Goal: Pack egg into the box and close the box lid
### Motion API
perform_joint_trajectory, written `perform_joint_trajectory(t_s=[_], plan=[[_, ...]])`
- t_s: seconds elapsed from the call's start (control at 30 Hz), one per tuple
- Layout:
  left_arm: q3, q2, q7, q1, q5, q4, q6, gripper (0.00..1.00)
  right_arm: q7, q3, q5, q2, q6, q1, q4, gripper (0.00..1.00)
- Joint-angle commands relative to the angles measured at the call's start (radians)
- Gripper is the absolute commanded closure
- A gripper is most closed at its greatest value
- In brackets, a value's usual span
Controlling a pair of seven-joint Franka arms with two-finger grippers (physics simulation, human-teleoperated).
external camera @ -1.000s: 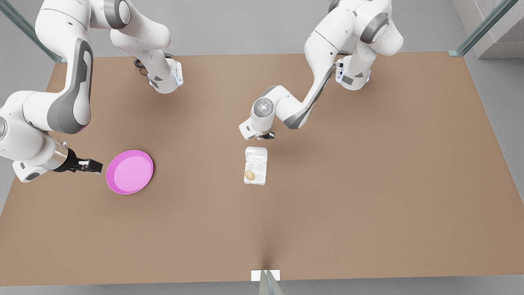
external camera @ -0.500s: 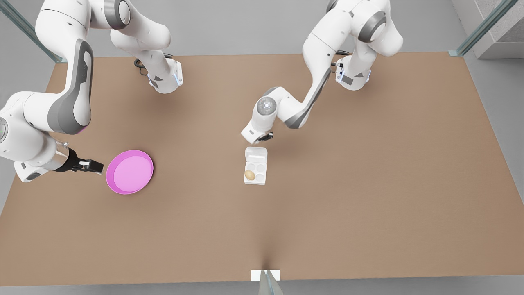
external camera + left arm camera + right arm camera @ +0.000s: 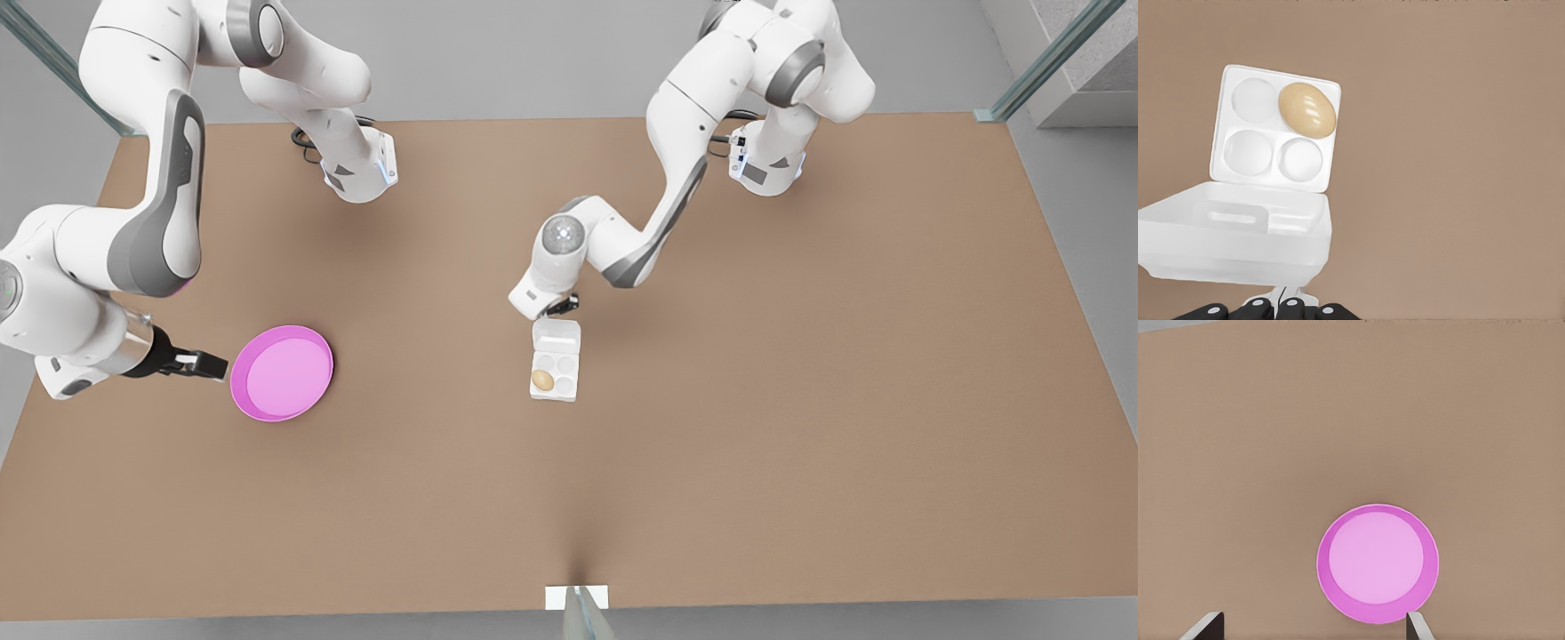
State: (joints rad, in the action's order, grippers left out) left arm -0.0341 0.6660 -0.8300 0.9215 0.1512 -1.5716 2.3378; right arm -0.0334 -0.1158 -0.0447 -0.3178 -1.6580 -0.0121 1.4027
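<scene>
Egg (image 3: 542, 380) in box (image 3: 566, 386), lid (image 3: 556, 338) open.
Tan egg sits in one corner cup of the white four-cup box mid-table; the other three cups are empty; lid stands open, tilted up at the hinge.

You have one egg (image 3: 542, 380), one white four-cup egg carton (image 3: 556, 373) with its one hinged lid (image 3: 556, 335), and one pink plate (image 3: 282, 372). Two grippers: the left gripper (image 3: 563, 307) and the right gripper (image 3: 213, 364).
</scene>
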Motion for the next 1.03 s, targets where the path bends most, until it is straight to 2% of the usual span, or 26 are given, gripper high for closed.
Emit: perform_joint_trajectory(t_s=[0.0,0.3,0.33,0.37,0.4,0.43,0.47,0.53,0.57,0.6,0.63,0.7,0.77,1.0], plan=[[-0.001,0.009,-0.041,-0.003,-0.007,0.019,-0.003,0.79,-0.011,0.001,-0.001,0.0,0.0,-0.002,-0.002,0.0],[-0.046,0.07,-0.02,-0.007,-0.047,0.156,-0.055,0.79,-0.01,0.002,0.002,-0.01,-0.002,-0.008,-0.008,0.0],[-0.064,0.037,0.022,-0.009,-0.048,0.148,-0.107,0.63,-0.01,0.002,0.002,-0.01,-0.002,-0.008,-0.01,0.0],[-0.092,-0.023,0.113,-0.01,-0.047,0.15,-0.23,0.0,-0.01,0.002,0.002,-0.017,0.0,-0.006,-0.014,0.0],[-0.185,-0.095,0.251,-0.01,0.014,0.168,-0.409,0.0,-0.01,0.002,0.002,-0.02,0.0,-0.008,-0.016,0.0],[-0.286,-0.141,0.392,-0.01,0.06,0.171,-0.509,0.0,-0.01,0.002,0.002,-0.02,0.0,-0.006,-0.016,0.0],[-0.446,-0.18,0.574,-0.01,0.139,0.171,-0.612,0.0,-0.011,0.002,0.002,-0.02,0.0,-0.006,-0.016,0.0],[-0.661,-0.203,0.742,-0.012,0.191,0.171,-0.704,0.0,-0.013,0.002,0.0,-0.02,0.0,-0.005,-0.022,0.0],[-0.578,-0.264,0.781,-0.202,0.177,0.177,-0.738,0.0,-0.013,0.002,0.0,-0.02,0.0,-0.003,-0.022,0.0],[-0.257,-0.342,0.766,-0.468,-0.034,0.168,-0.759,0.0,-0.013,0.002,0.0,-0.02,0.0,-0.002,-0.022,0.0],[0.017,-0.417,0.752,-0.722,-0.153,0.14,-0.802,0.0,-0.013,0.002,0.0,-0.02,0.0,-0.002,-0.022,0.0],[0.045,-0.549,0.743,-0.757,-0.194,0.076,-0.868,0.0,-0.014,0.002,0.0,-0.021,-0.002,0.0,-0.024,0.0],[0.046,-0.618,0.741,-0.76,-0.2,0.024,-0.879,0.0,-0.016,0.001,0.0,-0.023,0.0,0.001,-0.033,0.0],[0.045,-0.643,0.741,-0.762,-0.2,0.012,-0.896,0.0,-0.017,-0.001,-0.001,-0.04,0.0,0.003,-0.047,0.0]])
